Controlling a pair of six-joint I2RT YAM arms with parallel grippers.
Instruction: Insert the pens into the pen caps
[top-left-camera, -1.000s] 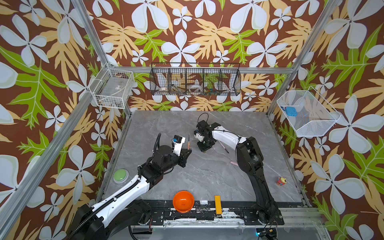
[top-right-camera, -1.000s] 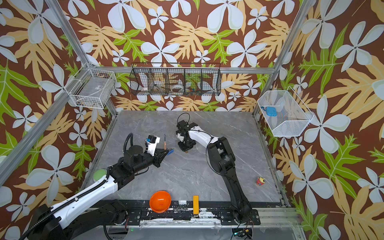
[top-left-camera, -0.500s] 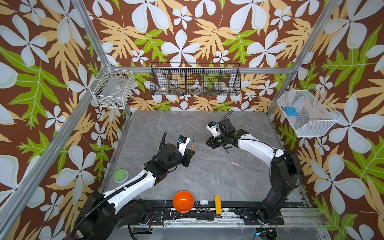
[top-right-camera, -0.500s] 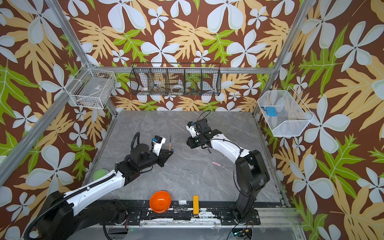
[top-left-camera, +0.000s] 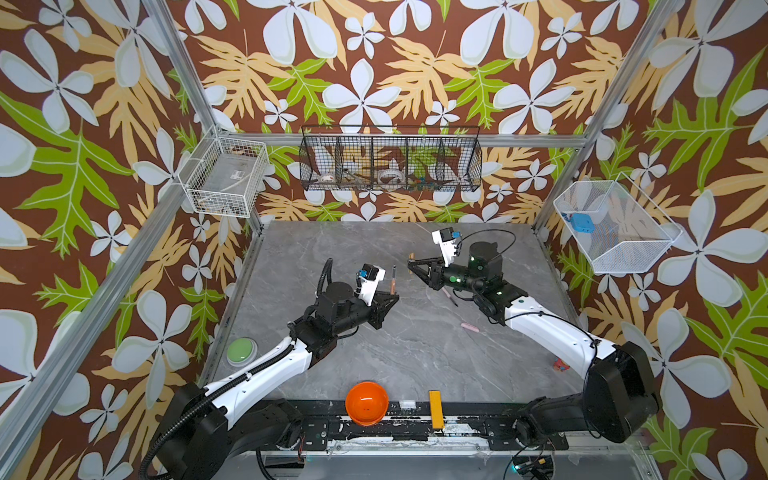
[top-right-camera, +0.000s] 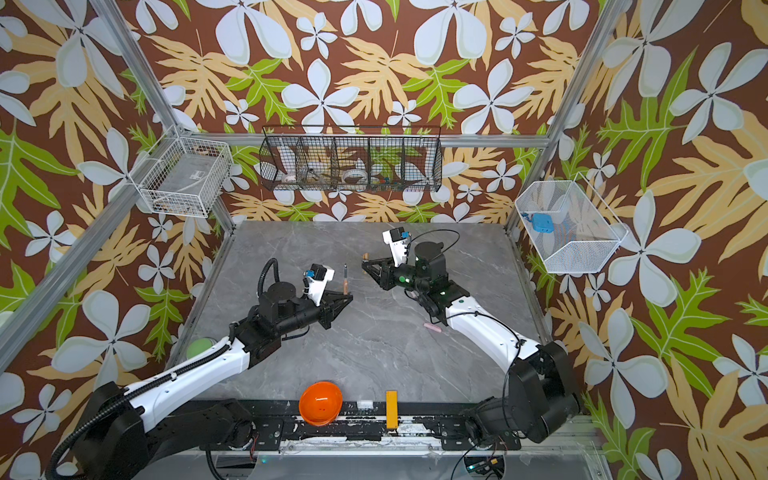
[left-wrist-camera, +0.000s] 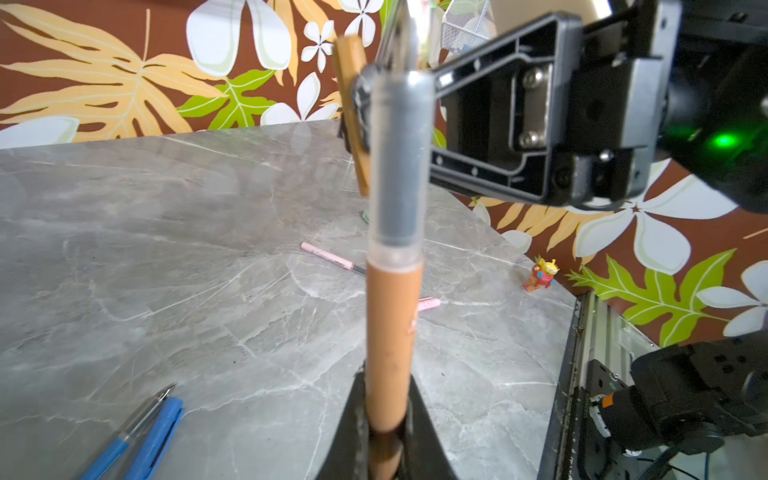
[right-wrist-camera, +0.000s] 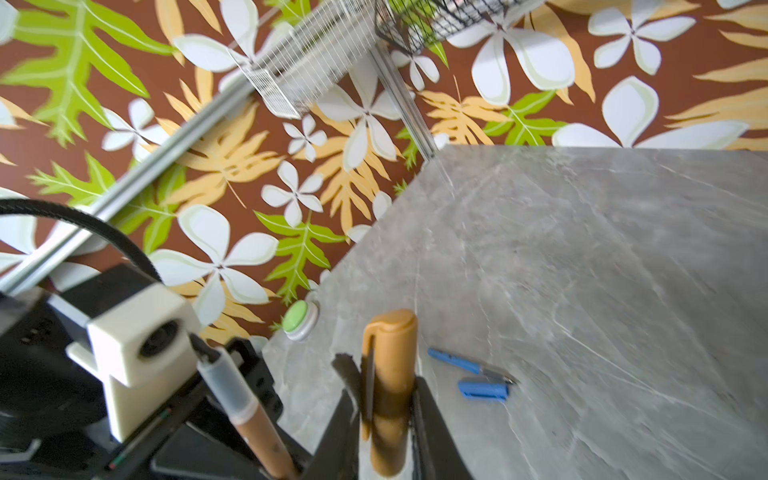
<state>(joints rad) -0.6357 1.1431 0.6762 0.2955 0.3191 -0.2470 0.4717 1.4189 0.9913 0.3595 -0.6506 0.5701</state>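
At the near edge of the worktop (top-left-camera: 415, 357): an orange bowl (top-left-camera: 366, 408) and a yellow bar (top-left-camera: 435, 409), near each other but apart.

Near left corner: green button (top-left-camera: 242, 351). Near right edge: red toy figure (top-left-camera: 561, 365), upright.

Right of centre, flat on the stone: pink cap (top-left-camera: 470, 328). Just beyond it is the pink pen (top-left-camera: 449, 295), partly under the right arm and separate from its cap.

Centre, raised off the surface: left claw (top-left-camera: 392, 296), clamped tight on the brown pen (top-left-camera: 392, 280). The pen stands upright with its dark tip up.

Just beyond: right claw (top-left-camera: 411, 266), closed around the brown cap (top-left-camera: 411, 254). Cap and pen tip are near each other, not joined.

Under the left arm, shown only in the wrist views: blue pen (right-wrist-camera: 469, 365) and blue cap (right-wrist-camera: 484, 390), lying just beside each other, uncapped.

Far walls: white wire basket (top-left-camera: 224, 176) on the left, black wire basket (top-left-camera: 390, 160) at the back.
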